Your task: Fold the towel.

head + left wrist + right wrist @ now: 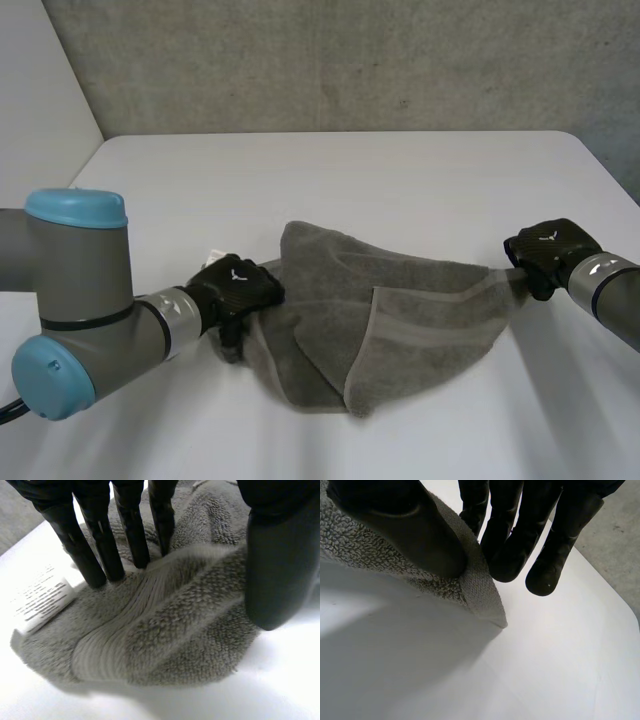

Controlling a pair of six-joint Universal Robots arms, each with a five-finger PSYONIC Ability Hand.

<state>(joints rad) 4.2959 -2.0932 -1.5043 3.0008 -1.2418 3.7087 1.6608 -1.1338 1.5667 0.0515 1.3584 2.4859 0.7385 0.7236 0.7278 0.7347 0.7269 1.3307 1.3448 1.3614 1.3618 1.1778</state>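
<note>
The grey towel point(400, 320) lies rumpled on the white table point(350, 170), in the lower middle of the head view, strung out between the two black hands. Its body sags in loose folds toward the bottom of the frame, with one striped hem turned over on top.

The left hand point(238, 285) sits at middle left, right on the towel's left end. Seen from its own wrist, its straight fingers point(95, 555) dig into the pile on one side and the thumb point(277, 570) comes down on the other, so a thick ridge of terry and the ribbed band lies loose between them. A white care label point(42, 602) sticks out beside the fingers.

The right hand point(548, 255) is at middle right, at the towel's far right tip. From its wrist, the thumb point(415, 530) presses on top of the corner and the fingers point(560, 545) close in behind it, pinching that corner. The corner hangs just clear of the table, casting a shadow beneath.
</note>
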